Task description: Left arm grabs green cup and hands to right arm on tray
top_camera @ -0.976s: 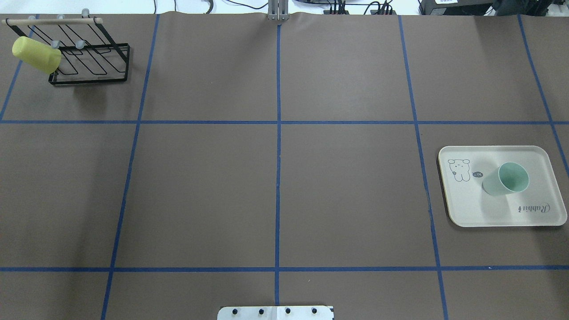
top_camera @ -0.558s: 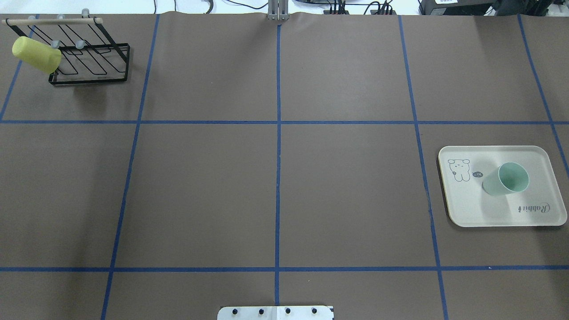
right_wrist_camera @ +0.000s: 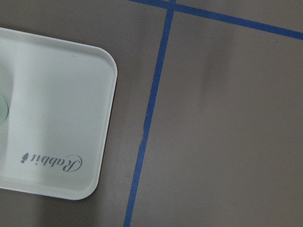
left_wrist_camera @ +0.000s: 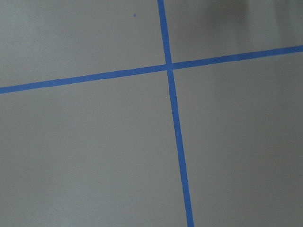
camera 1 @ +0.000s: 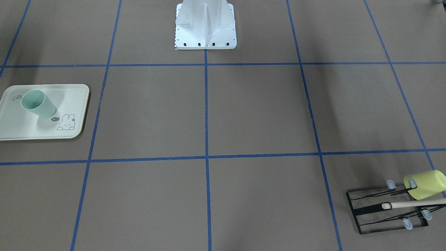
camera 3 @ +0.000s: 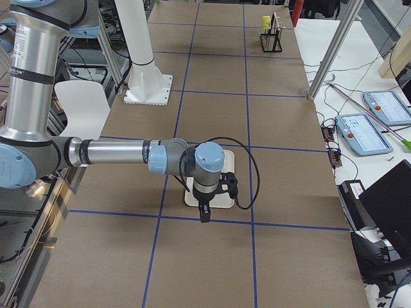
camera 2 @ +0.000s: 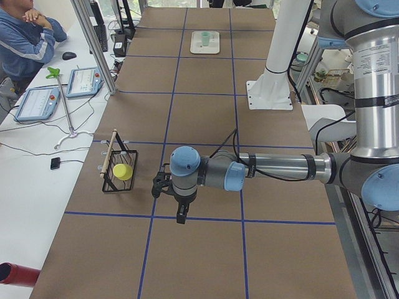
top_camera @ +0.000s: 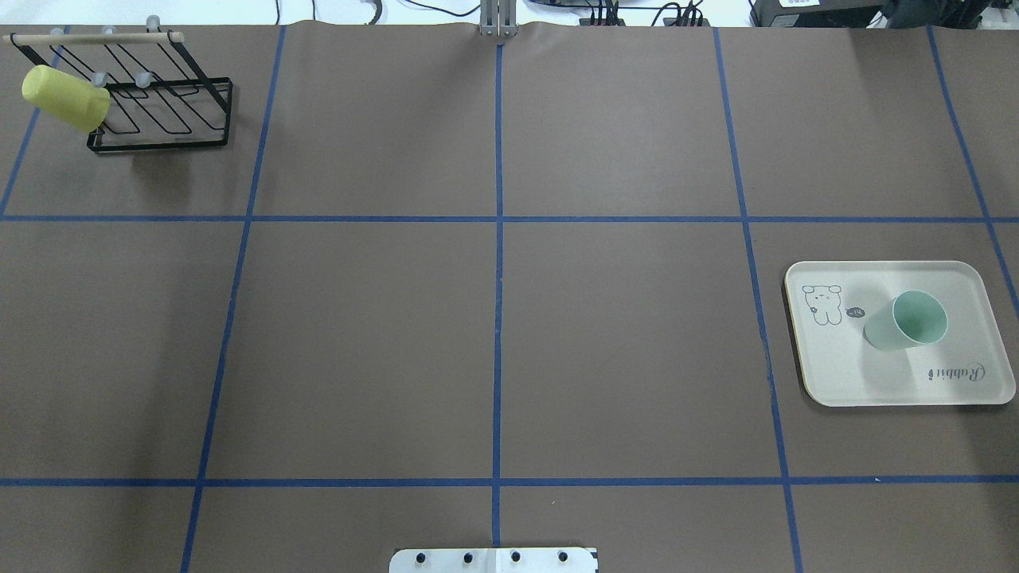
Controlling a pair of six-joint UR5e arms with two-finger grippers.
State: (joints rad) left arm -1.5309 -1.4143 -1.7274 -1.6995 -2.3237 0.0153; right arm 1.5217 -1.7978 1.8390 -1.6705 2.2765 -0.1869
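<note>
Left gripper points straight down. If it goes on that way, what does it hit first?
Most likely just the bare table, near a blue tape crossing. The left gripper hangs over it with nothing visible between.

A brown paper-covered table point(top_camera: 358, 342) carries a grid of blue tape lines point(top_camera: 498, 239). At its far left corner stands a black wire rack with a pale wooden rod point(top_camera: 159, 107). A yellow-green plastic cup point(top_camera: 65, 98) lies tilted at the rack's outer end. Off the table, a seated person in a blue top point(camera 2: 22, 40) is near two tablets point(camera 2: 38, 103).

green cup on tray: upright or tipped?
Upright: the green cup stands on its base on the tray, open mouth up, empty inside.
</note>
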